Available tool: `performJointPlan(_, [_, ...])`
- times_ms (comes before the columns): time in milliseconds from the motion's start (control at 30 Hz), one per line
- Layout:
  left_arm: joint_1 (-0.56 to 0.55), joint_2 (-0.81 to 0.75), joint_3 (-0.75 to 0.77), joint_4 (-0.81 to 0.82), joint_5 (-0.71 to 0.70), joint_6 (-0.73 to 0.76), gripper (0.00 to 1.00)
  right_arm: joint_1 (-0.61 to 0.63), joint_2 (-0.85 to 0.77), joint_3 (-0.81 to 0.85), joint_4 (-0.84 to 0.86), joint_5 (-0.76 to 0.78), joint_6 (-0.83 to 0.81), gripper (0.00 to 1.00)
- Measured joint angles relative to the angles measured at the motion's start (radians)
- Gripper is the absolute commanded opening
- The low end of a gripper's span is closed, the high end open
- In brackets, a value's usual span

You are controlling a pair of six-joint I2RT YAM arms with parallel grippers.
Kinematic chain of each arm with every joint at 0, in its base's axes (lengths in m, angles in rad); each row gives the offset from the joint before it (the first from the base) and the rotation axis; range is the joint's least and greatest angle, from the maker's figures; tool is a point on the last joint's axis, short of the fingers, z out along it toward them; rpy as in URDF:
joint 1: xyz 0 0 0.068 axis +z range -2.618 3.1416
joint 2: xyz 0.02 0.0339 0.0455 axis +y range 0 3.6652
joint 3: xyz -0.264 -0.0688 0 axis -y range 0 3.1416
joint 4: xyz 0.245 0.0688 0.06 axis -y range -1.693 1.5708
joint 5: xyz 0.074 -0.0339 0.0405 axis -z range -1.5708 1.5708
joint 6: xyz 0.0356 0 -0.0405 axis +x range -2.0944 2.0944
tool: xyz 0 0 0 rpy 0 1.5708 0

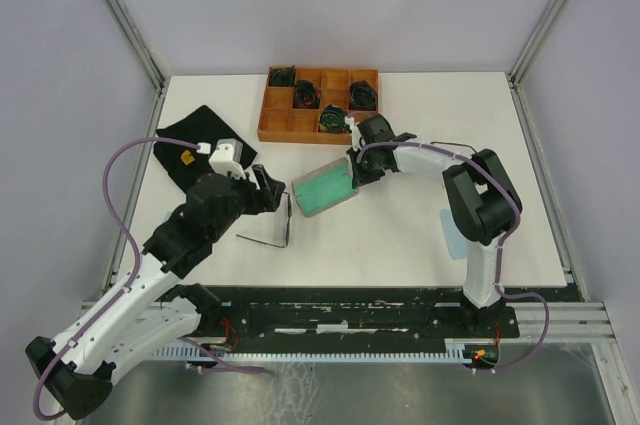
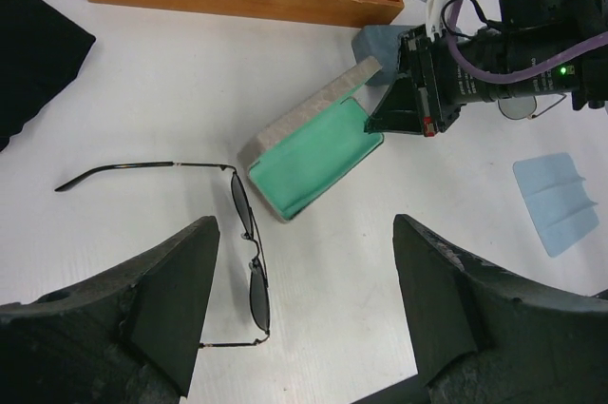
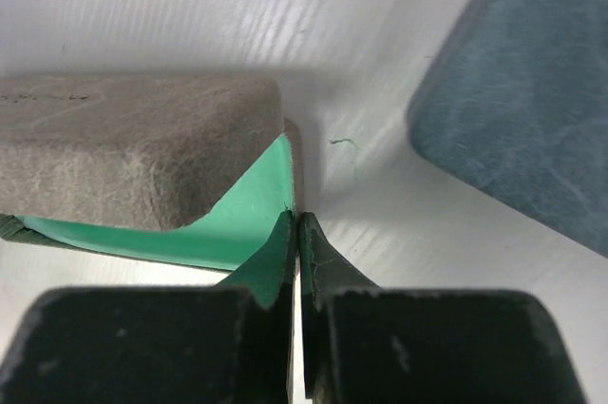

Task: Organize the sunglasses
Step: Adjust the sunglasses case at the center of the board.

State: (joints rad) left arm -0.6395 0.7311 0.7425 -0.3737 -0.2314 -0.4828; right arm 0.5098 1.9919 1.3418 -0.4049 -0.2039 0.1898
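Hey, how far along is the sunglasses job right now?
Early on. Done: the grey case lies open, green lining showing. In hand: the right gripper is pinched shut on that case's green edge, and the left gripper hangs open over the sunglasses, which lie unfolded on the table beside the case. Left: getting that pair into the case, then a second pair partly visible by the right arm.

**Sunglasses** [image 2: 252, 252]: thin dark wire frame, dark lenses, arms unfolded, lying flat between the left gripper's [image 2: 304, 233] spread fingers, nearer its left finger. Second pair [image 2: 519, 107]: mostly hidden, well to the right.
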Motion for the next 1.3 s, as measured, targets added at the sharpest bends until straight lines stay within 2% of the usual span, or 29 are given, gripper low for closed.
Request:
performJointPlan(100, [0.0, 0.0, 0.0, -0.001, -0.006, 0.0, 0.81, 0.001, -0.015, -0.027, 0.045, 0.064, 0.086, 0.01])
performJointPlan(367, [0.0, -0.003, -0.002, -0.016, -0.023, -0.001, 0.81, 0.001, -0.015, -0.029, 0.073, 0.213, 0.227, 0.08])
performJointPlan(467, [0.0, -0.008, -0.007, -0.023, -0.034, -0.002, 0.81, 0.001, -0.015, -0.029, 0.076, 0.24, 0.255, 0.18])
performJointPlan(633, [0.0, -0.008, -0.013, -0.031, -0.053, -0.003, 0.82, 0.0, -0.015, -0.031, 0.089, 0.267, 0.28, 0.45])
performJointPlan(800, [0.0, -0.005, -0.013, -0.04, -0.058, -0.003, 0.88, -0.001, -0.045, -0.046, 0.096, 0.266, 0.277, 0.54])
performJointPlan(1100, [0.001, 0.034, -0.013, -0.044, -0.053, -0.003, 0.89, -0.001, -0.328, -0.149, 0.071, 0.281, 0.227, 0.61])
performJointPlan(1300, [0.001, 0.084, -0.013, -0.045, -0.019, -0.003, 0.85, -0.006, -0.508, -0.254, -0.001, 0.386, 0.209, 0.7])
